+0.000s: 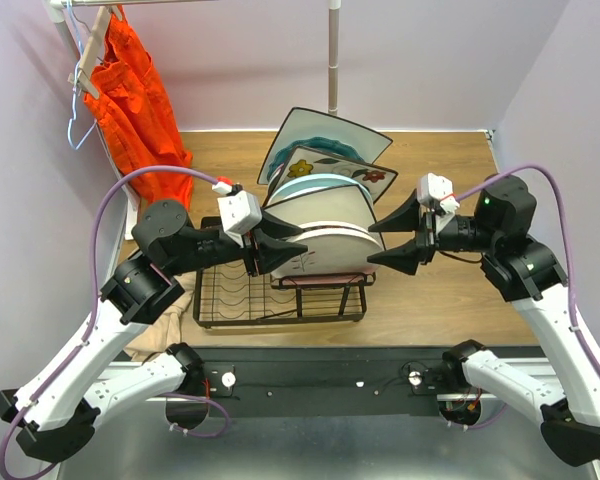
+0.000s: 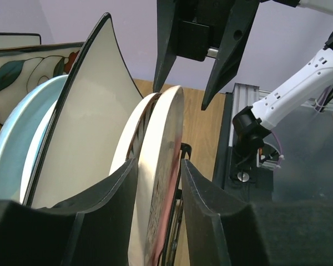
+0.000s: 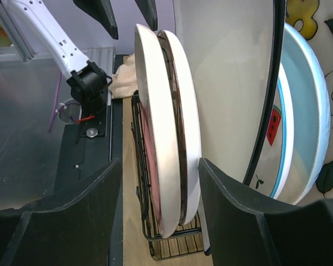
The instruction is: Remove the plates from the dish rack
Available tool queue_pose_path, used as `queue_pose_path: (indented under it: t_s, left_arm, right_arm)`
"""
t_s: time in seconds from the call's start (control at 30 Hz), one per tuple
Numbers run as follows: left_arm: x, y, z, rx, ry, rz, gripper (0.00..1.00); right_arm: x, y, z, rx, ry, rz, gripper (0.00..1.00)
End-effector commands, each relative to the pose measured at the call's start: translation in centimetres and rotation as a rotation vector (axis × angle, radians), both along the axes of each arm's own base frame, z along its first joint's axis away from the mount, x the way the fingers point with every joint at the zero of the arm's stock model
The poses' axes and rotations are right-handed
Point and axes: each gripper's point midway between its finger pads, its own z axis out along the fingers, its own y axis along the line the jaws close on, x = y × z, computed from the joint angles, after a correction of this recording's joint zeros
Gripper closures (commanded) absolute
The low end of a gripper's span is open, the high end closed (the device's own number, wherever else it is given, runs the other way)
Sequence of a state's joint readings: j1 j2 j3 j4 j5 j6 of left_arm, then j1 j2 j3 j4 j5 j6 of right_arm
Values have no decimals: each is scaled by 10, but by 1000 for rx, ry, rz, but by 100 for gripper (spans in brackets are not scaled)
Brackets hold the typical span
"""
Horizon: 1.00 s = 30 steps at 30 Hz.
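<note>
Your left fingers, lower frame, bracket the front plates edge-on, grip unclear; right fingers straddle the opposite rim, slack.

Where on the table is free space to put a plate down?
Free: bare table right of the rack, and the strip behind the plates toward the right wall. The rack's left half is empty wire. Crowded: the plates' sides, where the left gripper and right gripper straddle the front ones.
</note>
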<state>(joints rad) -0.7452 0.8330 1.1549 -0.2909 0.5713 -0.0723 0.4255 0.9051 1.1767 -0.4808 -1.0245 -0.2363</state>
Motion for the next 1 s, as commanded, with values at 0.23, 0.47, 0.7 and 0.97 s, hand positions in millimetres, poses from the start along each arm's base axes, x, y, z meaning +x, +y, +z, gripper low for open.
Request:
queue_pose_path:
  t_s: [0.23, 0.47, 0.7, 0.97]
  left_arm:
    - [-15, -1, 3, -18, 32, -65, 55]
    - [-16, -3, 1, -14, 38, -85, 58]
    - [-20, -4, 0, -19, 39, -109, 59]
    - [-19, -4, -4, -17, 40, -98, 59]
  right_arm:
    - [-14, -1, 18, 35, -45, 42, 40]
    - [-29, -2, 21, 50, -51, 97, 40]
    - [-31, -3, 27, 59, -66, 98, 39]
    - [-24, 1, 12, 47, -5, 97, 41]
